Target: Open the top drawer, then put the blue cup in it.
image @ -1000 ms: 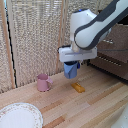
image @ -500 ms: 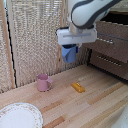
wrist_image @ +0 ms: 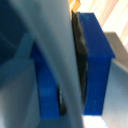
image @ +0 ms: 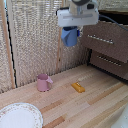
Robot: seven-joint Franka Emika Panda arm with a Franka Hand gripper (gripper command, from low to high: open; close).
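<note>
High above the desk (image: 95, 107), the hand (image: 70, 35) grips the blue cup (image: 70, 37), a small rounded mug, beside the top drawer (image: 106, 40) with its thin silver bar handle.

blue cup (image: 70, 36), pink mug (image: 43, 82), orange block (image: 78, 87)

You're looking at a homelike room mock-up: a light wooden bench (image: 95, 102) backed by woven reed blinds (image: 35, 40), a dark brown dresser (image: 107, 47) at three o'clock, household crockery at seven o'clock.
</note>
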